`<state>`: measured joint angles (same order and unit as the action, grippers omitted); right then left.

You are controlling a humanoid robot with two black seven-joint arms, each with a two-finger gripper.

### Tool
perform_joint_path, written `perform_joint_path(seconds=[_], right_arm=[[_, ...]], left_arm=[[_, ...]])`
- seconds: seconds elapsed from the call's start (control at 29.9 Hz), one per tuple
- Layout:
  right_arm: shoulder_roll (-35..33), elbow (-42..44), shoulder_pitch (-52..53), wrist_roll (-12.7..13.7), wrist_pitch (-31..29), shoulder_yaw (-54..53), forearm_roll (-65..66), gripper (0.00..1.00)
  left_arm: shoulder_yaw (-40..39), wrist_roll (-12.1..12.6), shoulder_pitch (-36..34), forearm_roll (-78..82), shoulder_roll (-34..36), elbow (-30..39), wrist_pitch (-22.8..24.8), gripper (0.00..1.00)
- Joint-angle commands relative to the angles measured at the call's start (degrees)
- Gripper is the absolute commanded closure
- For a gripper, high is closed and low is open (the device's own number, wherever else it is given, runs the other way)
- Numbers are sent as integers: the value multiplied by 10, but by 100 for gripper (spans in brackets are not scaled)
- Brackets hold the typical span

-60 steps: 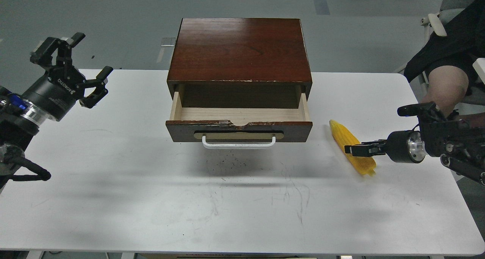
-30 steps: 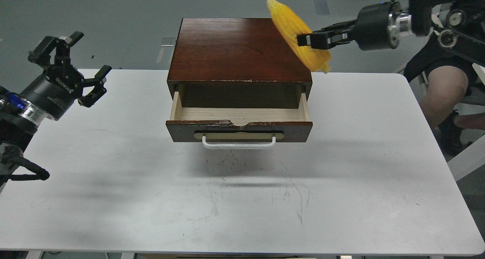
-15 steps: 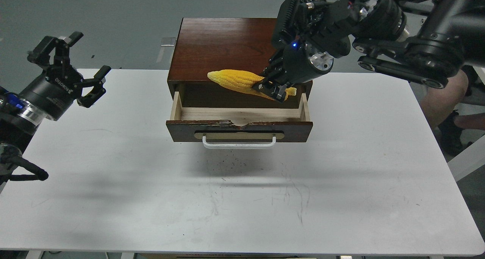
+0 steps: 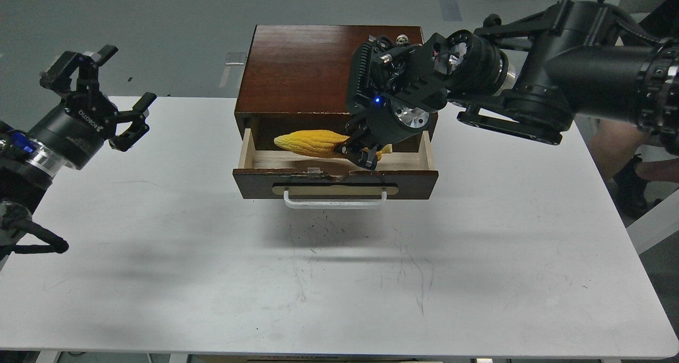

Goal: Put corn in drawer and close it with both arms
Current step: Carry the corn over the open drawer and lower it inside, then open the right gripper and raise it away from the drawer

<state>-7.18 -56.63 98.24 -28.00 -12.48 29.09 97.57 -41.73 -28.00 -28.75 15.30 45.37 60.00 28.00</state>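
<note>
Change: since half a second ago the right gripper (image 4: 359, 153) has carried the corn (image 4: 310, 142) down from the level of the cabinet (image 4: 334, 68) top into the open drawer (image 4: 335, 164); the left gripper (image 4: 109, 100) has stayed put.
Corn: lying crosswise inside the drawer, just behind the drawer front, tapered tip toward the drawer's left wall; whether it touches the drawer floor I cannot tell.
Right gripper: clenched on the corn's thick end, right of the drawer's centre.
Left gripper: fingers spread, holding nothing, well to the left of the drawer above the table (image 4: 159, 278).
Progress: corn lifted and brought into the drawer; release, withdrawal and pushing the drawer closed by its white handle (image 4: 334, 200) with both arms remain.
Writing: "ROBOTIQ" in white on the left gripper's body.
</note>
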Motion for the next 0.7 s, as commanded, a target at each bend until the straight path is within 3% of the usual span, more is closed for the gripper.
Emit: perform_joint_path(seconds=[0.0, 0.07, 0.27, 0.43, 0.67], right_arm=[[1, 6, -8, 0, 0, 0, 0, 62], [1, 6, -11, 0, 1, 1, 0, 45], [-11, 6, -10, 0, 3, -3, -8, 20], [-24, 5, -4, 0, 3, -19, -23, 6], [-79, -5, 20, 0, 2, -72, -176, 2]], left_arm=[[-1, 0, 0, 0, 1, -1, 0, 0], [0, 0, 0, 0, 1, 0, 0, 0], [-1, 0, 0, 0, 0, -1, 0, 0], [-1, 0, 0, 0, 0, -1, 0, 0], [-1, 0, -5, 1, 2, 0, 0, 0]])
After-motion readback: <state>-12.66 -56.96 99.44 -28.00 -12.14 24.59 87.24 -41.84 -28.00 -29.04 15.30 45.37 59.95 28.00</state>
